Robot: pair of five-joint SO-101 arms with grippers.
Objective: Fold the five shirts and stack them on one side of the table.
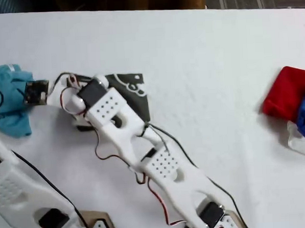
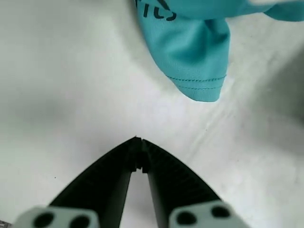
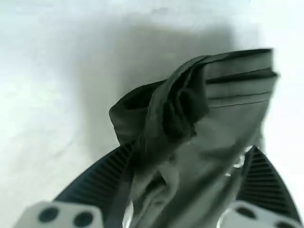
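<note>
dark shirt [image 3: 204, 104] bunched and limp, under open right gripper [image 3: 185, 161], left of the counter [image 1: 200, 55] middle | left gripper [image 2: 139, 154] pressed together, empty, near teal shirt [image 2: 194, 57] at counter's left edge | soft, light cloth; likely best taken at hem corners

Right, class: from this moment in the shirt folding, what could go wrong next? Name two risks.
1. The right arm's jaws are open around the black shirt in a bunched wad, so gripping and pulling may drag it crumpled rather than fold it.
2. The left arm's jaws are shut and empty just short of the teal shirt; advancing like that would probably shove it, not grip it.
</note>
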